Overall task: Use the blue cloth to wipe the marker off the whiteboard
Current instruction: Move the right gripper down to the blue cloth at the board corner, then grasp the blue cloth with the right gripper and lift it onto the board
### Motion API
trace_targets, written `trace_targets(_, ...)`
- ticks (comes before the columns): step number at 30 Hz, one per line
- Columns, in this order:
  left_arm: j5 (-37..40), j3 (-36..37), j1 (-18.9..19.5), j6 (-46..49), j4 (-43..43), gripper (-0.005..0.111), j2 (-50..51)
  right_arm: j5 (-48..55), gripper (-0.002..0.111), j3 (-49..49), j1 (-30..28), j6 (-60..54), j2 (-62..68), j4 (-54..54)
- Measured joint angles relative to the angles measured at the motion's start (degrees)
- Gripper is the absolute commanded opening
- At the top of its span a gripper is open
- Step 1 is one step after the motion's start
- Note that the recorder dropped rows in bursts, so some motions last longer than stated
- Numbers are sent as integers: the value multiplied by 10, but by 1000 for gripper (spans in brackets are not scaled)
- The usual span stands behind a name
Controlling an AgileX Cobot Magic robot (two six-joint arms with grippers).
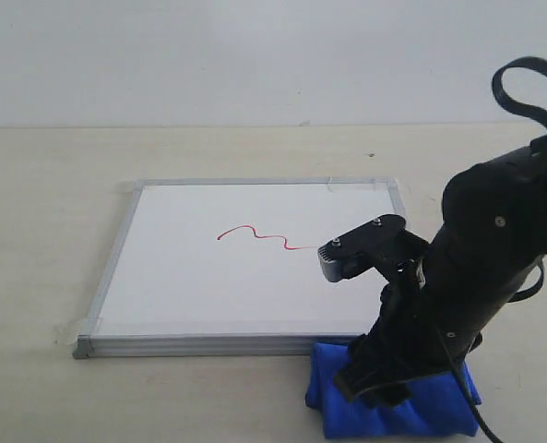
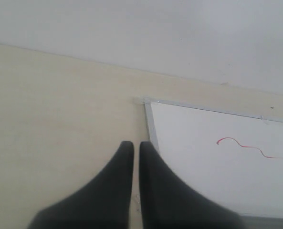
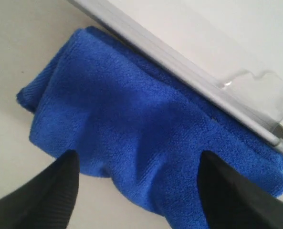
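Two sets of jaws to report. The right jaws hang spread wide above the cloth (image 3: 131, 119), one finger on either side of its bunched middle, gripping nothing. The left jaws are pressed together and empty, out over the desk (image 2: 46, 119) beside the board's (image 2: 213, 176) edge.

The cloth lies on the desk at the board's near right corner, butted against the metal frame. It is bright blue, fluffy and folded into a thick wad, much smaller than the board. I expect it to be light and floppy, and it will squash rather than resist. I'd pinch deep across the thick middle fold, because a shallow bite on one layer could let the rest trail or unfold.

The marker (image 1: 259, 235) is a thin red squiggle near the board's centre, untouched, well apart from the cloth.
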Motion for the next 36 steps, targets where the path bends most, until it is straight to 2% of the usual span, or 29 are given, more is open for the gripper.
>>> trace_targets(13, 0, 0, 0, 0, 0, 4, 0, -25, 61, -4, 0, 67, 70, -25)
trace_targets(15, 0, 0, 0, 0, 0, 4, 0, -26, 49, -7, 0, 83, 76, -30)
trace_targets(19, 0, 0, 0, 0, 0, 4, 0, -28, 0, -7, 0, 102, 79, -45)
trace_targets(28, 0, 0, 0, 0, 0, 4, 0, -19, 0, -9, 0, 81, 77, -49)
trace_targets(32, 0, 0, 0, 0, 0, 4, 0, 10, 0, -6, 0, 50, -6, -32)
trace_targets(36, 0, 0, 0, 0, 0, 4, 0, -11, 0, -40, 0, 45, -80, -33)
